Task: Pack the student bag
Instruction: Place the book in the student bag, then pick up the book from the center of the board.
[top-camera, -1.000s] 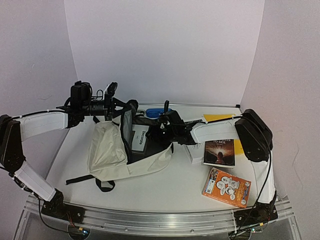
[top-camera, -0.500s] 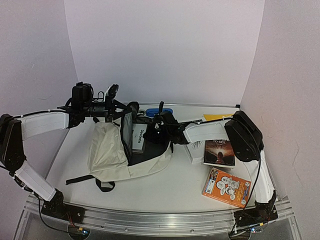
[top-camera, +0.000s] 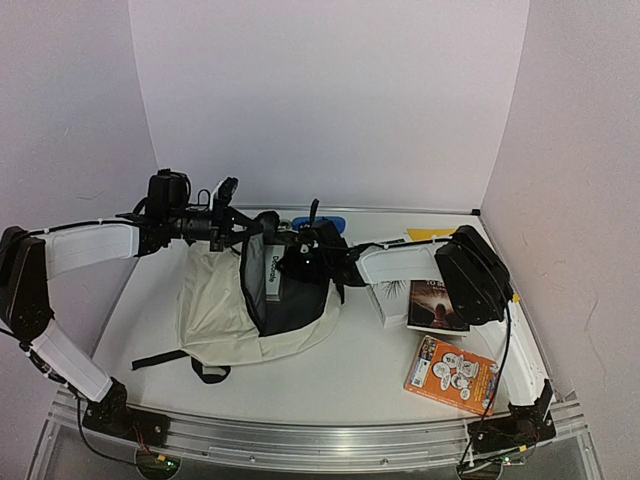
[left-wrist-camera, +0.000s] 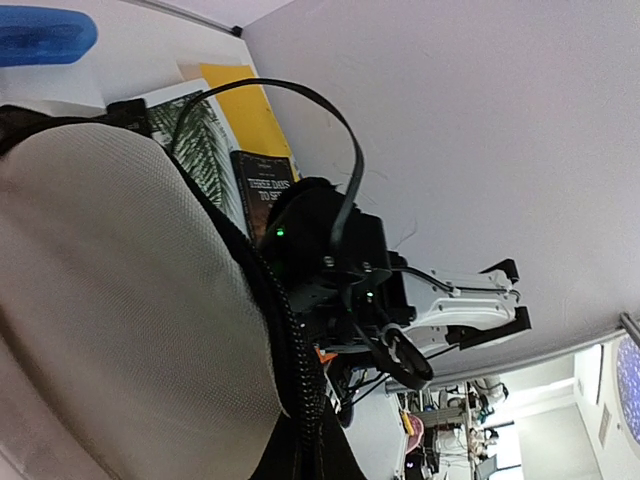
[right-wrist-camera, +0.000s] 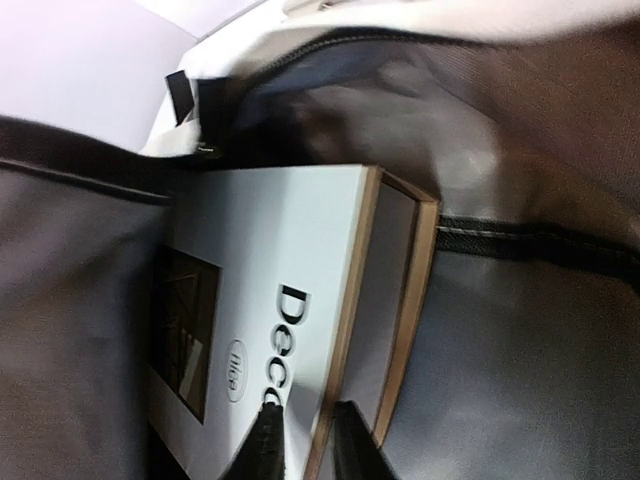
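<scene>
The white tabletop (top-camera: 330, 370) is smooth and hard, with plain pale walls on three sides. The bag (top-camera: 215, 300) lies left of centre. It is soft cream fabric, slumped and creased, with a black zipper along its rim, black straps trailing toward the near edge and dark grey lining showing in its wide mouth. In the left wrist view its outer cloth has a fine woven grain.

The left arm (top-camera: 90, 245) reaches in from the left. The left jaws are together, clamped on the far rim of the bag and holding that edge up off the tabletop.

The right arm (top-camera: 400, 262) reaches across from the right, and its jaws are inside the mouth of the bag. They are nearly together, touching the edge of a white book (right-wrist-camera: 270, 330). One dark finger (right-wrist-camera: 262, 445) lies on the cover and the other against the brown page block. The book is flat and rectangular, has black lettering, and stands tilted against the lining.

To the right of the bag, a glossy dark book (top-camera: 438, 305) lies flat. An orange book (top-camera: 452, 375) lies nearer the front. A yellow sheet (top-camera: 430, 235) lies by the back wall. A small rounded blue piece (top-camera: 322, 221) sits just behind the bag.
</scene>
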